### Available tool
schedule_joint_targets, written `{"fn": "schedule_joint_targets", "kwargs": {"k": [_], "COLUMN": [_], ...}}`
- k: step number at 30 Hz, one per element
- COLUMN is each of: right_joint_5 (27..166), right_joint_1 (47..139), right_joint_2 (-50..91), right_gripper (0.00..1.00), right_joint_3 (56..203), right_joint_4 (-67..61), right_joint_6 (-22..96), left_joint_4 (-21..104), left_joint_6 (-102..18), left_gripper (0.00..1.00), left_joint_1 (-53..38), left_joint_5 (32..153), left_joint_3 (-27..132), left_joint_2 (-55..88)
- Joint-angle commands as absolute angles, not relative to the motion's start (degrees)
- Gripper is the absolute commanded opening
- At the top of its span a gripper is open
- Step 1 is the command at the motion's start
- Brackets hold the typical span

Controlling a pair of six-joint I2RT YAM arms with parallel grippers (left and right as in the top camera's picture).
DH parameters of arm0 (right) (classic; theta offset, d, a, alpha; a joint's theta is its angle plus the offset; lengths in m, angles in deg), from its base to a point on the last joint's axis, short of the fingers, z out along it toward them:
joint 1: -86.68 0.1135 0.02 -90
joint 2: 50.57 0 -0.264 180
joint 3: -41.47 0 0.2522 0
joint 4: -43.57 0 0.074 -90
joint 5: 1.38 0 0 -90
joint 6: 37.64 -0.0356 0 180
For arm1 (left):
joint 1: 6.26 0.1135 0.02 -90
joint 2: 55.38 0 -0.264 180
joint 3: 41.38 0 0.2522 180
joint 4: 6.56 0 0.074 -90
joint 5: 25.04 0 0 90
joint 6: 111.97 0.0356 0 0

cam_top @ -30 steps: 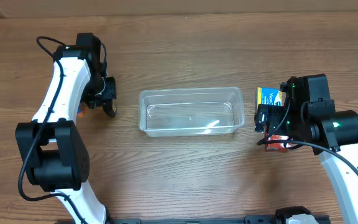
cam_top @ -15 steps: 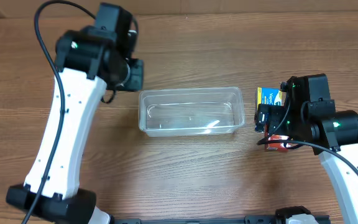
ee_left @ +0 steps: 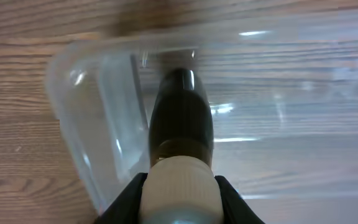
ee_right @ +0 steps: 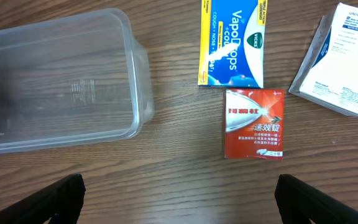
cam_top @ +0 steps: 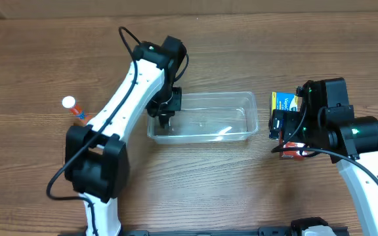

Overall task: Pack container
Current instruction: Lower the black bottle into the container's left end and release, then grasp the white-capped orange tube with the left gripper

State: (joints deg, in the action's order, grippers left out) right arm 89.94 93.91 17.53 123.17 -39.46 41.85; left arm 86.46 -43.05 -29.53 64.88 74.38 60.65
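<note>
1. Wooden surface point(cam_top: 195, 183) carries a clear container point(cam_top: 202, 118) at centre.
2. Left tool point(ee_left: 180, 198) pinches a dark bottle point(ee_left: 180, 121) by its cap point(ee_left: 180, 183), base down over the container's left end, probably to drop it in.
3. Right tool point(ee_right: 180, 199) hovers spread near a red packet point(ee_right: 253, 123), seemingly ready to grasp.

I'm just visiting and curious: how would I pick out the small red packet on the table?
Start at the clear container in the right wrist view; right of it lies the blue VapoDrops box. The red packet lies flat just below that box. It is the only red item, smaller than the white box nearby.
</note>
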Motion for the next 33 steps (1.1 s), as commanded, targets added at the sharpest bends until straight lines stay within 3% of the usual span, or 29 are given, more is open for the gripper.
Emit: {"fn": "schedule_joint_targets", "kwargs": {"k": [1, 5, 10, 16, 18, 22, 28, 33], "right_joint_5": [90.2, 90.2, 90.2, 90.2, 90.2, 90.2, 90.2, 90.2], "right_joint_1": [93.7, 93.7, 93.7, 93.7, 93.7, 93.7, 93.7, 93.7], "right_joint_2": [17.1, 17.1, 17.1, 17.1, 17.1, 17.1, 17.1, 17.1], "right_gripper": [1.00, 1.00, 1.00, 1.00, 1.00, 1.00, 1.00, 1.00], "right_joint_3": [124.8, 124.8, 124.6, 124.6, 124.6, 124.6, 124.6, 124.6], "right_joint_4": [-39.4, -39.3, -39.3, -39.3, -39.3, -39.3, -39.3, -39.3], "right_joint_6": [41.7, 41.7, 41.7, 41.7, 41.7, 41.7, 41.7, 41.6], "left_joint_4": [86.4, 85.7, 85.2, 88.6, 91.6, 94.4, 96.2, 94.0], "left_joint_6": [-44.3, -43.5, -40.1, -38.5, -39.7, -40.8, -40.8, -39.7], "left_gripper": [0.04, 0.05, 0.44, 0.56, 1.00, 1.00, 1.00, 1.00], "left_joint_1": [-28.3, -26.3, -26.1, -26.1, -24.7, -13.0, 6.8, 10.3], "left_joint_5": [63.2, 63.3, 65.2, 67.8, 63.2, 60.0, 62.0, 62.0], "left_joint_3": [74.4, 74.4, 74.6, 83.4, 87.1, 87.8, 84.1, 79.7], "left_joint_2": [63.8, 64.2, 64.1, 57.0, 49.7, 39.6, 42.6, 50.7]}}
